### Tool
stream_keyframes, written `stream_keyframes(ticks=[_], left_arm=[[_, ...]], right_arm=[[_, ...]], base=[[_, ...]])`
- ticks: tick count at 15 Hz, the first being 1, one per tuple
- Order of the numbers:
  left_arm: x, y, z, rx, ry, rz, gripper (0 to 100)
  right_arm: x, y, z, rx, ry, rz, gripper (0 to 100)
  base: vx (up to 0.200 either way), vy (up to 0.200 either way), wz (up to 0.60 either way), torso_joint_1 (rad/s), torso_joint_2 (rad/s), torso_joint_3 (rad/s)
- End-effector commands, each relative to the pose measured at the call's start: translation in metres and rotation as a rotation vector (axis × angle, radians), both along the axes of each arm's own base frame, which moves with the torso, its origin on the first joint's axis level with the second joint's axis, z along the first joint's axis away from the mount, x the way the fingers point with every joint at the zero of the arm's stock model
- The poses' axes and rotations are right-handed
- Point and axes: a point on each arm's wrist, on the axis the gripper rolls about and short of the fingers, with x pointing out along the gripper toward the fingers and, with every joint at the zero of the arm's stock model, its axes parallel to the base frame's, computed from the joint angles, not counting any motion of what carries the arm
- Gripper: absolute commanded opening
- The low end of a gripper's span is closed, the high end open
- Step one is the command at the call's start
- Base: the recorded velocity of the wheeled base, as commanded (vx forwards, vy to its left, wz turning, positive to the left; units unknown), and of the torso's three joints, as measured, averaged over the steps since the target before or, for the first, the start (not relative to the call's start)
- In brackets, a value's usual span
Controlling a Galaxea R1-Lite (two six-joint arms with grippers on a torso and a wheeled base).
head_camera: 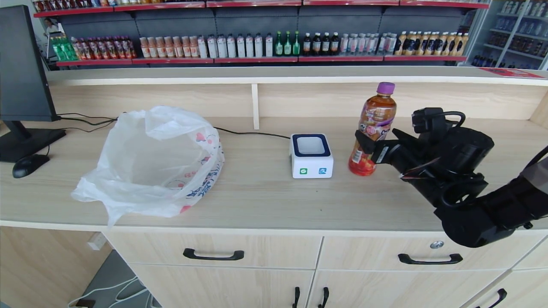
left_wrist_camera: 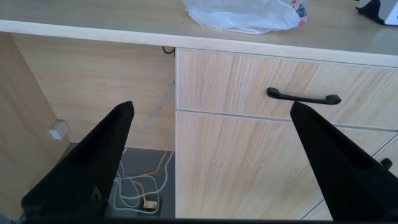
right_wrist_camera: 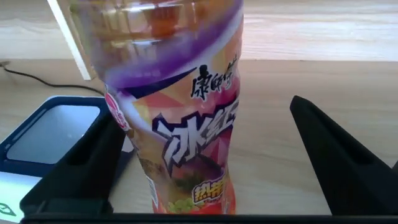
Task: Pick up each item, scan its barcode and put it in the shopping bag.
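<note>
The bottle, amber drink under a purple cap, stands upright on the worktop, just to the right of the white scanner and apart from it. My right tool is level with the bottle's lower half, fingers spread to either side of it. One finger sits close against the label on the scanner's side. The other finger stands clear of the bottle with bare wood showing in the gap, so this tool is open and grips nothing. The scanner faces its dark-framed window upward, and a black cable runs from it towards the back left. Further left, well apart from the scanner, the shopping bag lies slumped on the worktop, thin white plastic with its mouth gaping. My left tool is held in front of the worktop's front edge, at about the height of its top, facing a drawer with a black handle; its fingers are wide apart and hold nothing. At the far left are a monitor and a mouse.
</note>
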Motion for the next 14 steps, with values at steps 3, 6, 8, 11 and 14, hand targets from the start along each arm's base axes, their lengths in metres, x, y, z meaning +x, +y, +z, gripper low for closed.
stream_keyframes(ticks=[3,6,8,11,14], left_arm=[[0.0,0.0,0.0,0.0,0.001,0.001,100],[0.0,0.0,0.0,0.0,0.001,0.001,100],[0.0,0.0,0.0,0.0,0.001,0.001,100],[0.0,0.0,0.0,0.0,0.001,0.001,100],[0.0,0.0,0.0,0.0,0.001,0.001,100]], right_arm=[[0.019,0.004,-0.007,0.003,-0.009,-0.001,100],[0.027,0.006,-0.01,0.006,-0.011,0.002,100],[0.037,0.009,-0.003,0.014,-0.053,0.003,100],[0.038,0.009,-0.001,-0.003,-0.068,0.004,100],[0.04,0.01,0.001,-0.007,-0.078,0.002,100]], base=[[0.0,0.0,0.0,0.0,0.0,0.0],[0.0,0.0,0.0,0.0,0.0,0.0],[0.0,0.0,0.0,0.0,0.0,0.0],[0.0,0.0,0.0,0.0,0.0,0.0],[0.0,0.0,0.0,0.0,0.0,0.0]])
